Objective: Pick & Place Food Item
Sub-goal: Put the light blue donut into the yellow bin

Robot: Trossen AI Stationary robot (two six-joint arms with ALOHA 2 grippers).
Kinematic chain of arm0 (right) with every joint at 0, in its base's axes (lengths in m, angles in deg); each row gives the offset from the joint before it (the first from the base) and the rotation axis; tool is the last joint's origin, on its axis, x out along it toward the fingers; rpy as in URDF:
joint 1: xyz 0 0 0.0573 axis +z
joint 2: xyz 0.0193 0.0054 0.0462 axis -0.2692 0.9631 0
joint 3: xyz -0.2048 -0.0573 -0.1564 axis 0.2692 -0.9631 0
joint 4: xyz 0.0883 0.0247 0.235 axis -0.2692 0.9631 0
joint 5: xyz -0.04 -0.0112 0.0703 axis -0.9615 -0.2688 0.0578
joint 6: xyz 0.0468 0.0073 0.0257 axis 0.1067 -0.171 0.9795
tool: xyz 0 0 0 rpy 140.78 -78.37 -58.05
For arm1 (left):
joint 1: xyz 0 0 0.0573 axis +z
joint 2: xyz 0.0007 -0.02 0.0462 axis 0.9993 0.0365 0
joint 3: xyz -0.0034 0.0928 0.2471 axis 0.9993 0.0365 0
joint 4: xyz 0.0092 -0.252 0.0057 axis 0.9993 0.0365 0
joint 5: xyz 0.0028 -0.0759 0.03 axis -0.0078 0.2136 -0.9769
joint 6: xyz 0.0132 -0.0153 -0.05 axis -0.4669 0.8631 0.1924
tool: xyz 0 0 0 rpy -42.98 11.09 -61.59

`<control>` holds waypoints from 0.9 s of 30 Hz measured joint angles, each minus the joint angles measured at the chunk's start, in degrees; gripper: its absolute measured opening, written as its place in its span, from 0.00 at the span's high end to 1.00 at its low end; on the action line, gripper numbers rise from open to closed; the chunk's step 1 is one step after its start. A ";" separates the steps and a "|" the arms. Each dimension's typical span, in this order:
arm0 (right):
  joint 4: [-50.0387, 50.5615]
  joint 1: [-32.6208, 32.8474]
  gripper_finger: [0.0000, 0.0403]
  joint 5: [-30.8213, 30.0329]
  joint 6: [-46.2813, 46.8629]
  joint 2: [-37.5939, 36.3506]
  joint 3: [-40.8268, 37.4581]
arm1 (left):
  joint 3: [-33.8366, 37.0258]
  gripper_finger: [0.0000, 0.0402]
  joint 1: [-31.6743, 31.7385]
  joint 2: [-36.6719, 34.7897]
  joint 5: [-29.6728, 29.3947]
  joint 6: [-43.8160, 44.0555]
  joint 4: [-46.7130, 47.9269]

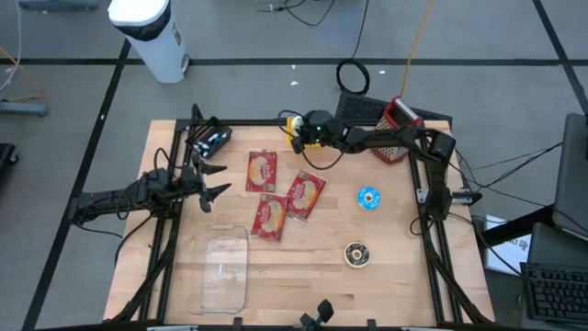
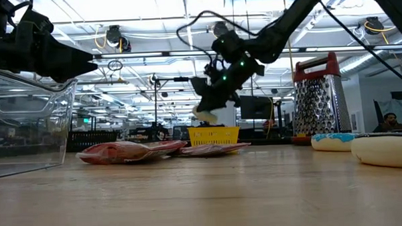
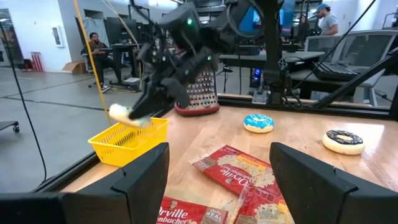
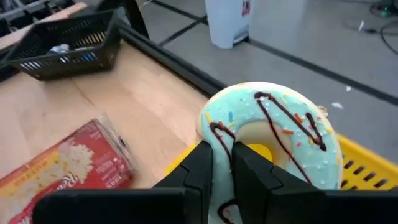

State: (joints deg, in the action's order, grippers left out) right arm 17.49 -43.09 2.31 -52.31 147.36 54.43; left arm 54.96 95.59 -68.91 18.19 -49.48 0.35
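I see even overhead light, soft shadows; right gripper (image 3: 134,112) motion-blurred; ceiling lamps glare in low view.

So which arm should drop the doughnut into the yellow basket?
Right. Its gripper already holds the mint doughnut above the yellow basket; the left gripper waits open, far off.

- The right arm is stretched across the table's far edge, its wrist tilted slightly downward.
- The right gripper (image 1: 296,131) is clamped on something pale.
- The left arm is folded at the table's left side, the left gripper (image 1: 213,180) spread wide, held level.
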 joint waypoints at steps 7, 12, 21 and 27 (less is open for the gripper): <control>0.25 -0.71 0.89 -0.02 1.31 2.60 0.01 | 0.00 0.30 0.00 -0.02 -0.02 0.00 -0.02; 1.01 -0.71 0.89 -0.09 1.27 2.39 0.00 | 0.00 0.30 0.00 -0.02 -0.02 0.00 -0.07; 1.16 -0.69 0.87 -0.26 0.65 2.42 0.00 | 0.00 0.30 0.00 0.00 -0.02 0.00 -0.04; 1.29 -0.69 0.77 -0.26 0.65 2.42 0.00 | -0.04 0.30 0.00 0.00 -0.02 0.00 -0.04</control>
State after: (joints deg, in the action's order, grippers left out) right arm 18.78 -43.78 2.05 -51.65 149.78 54.43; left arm 54.92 95.59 -68.91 18.17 -49.48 0.31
